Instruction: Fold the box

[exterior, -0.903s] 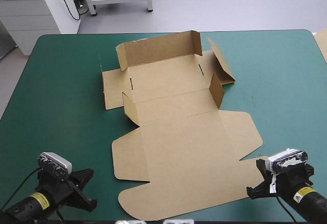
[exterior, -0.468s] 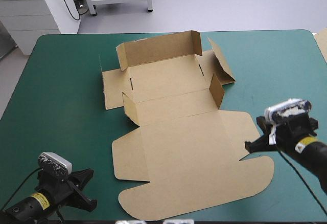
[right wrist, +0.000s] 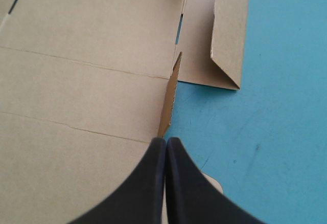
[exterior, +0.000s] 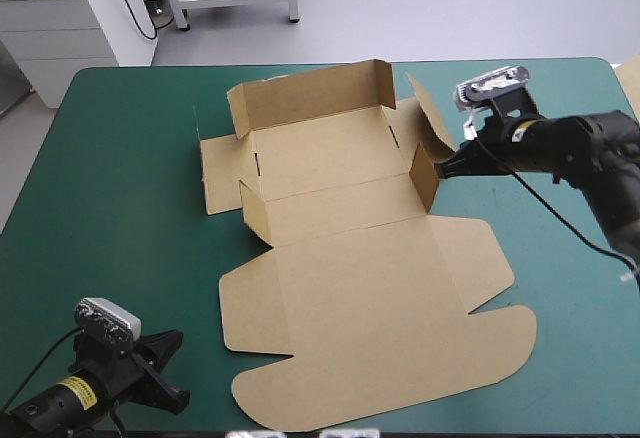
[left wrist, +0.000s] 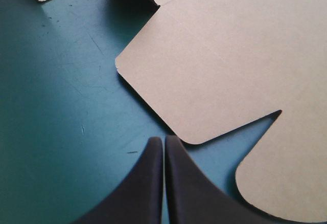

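The right arm has swung from the near right corner of the tabletop (exterior: 120, 158) to the far right side of the box (exterior: 360, 298); the left arm and the box have not shifted.

On the left, the left pincer (left wrist: 163, 141) is closed and empty, its tips together over the teal-green cover just beside the rounded near-left corner of the lid panel (left wrist: 219, 65).

In the middle, the brown box lies mostly flat and reaches the near edge. Its back wall (exterior: 310, 93) is raised, 2 short flaps stand near the centre, and the big lid panel lies flat.

On the right, the right pincer (right wrist: 166, 141) is also closed and holds nothing. Its tip shows in line with the foot of the right upright flap (right wrist: 171, 101); whether they touch I cannot tell.

This looks like the start of work on the right side wall: the closed tip is about to open, which suits gripping that flap.
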